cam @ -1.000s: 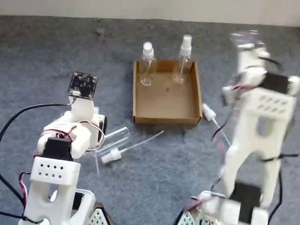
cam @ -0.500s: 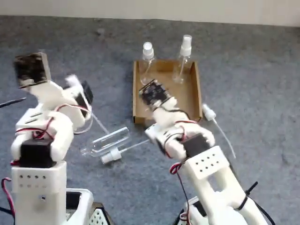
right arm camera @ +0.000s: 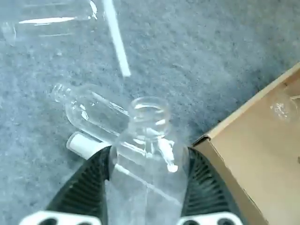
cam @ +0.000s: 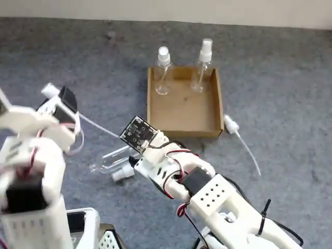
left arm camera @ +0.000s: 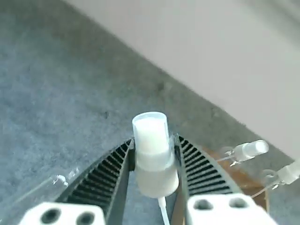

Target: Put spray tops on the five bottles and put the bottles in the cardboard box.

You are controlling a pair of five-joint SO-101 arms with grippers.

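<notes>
High view: cardboard box at far centre holds two capped bottles. Left jaws clamp a spray top at the left; right jaws grip an open bottle beside a lying bottle on the bench.

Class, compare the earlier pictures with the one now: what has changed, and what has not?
The left gripper lifted its spray top up and leftward. The right gripper, shut on a bottle, swung from the far right to the lying bottle. The box, its two capped bottles and the loose top beside it stayed.
</notes>
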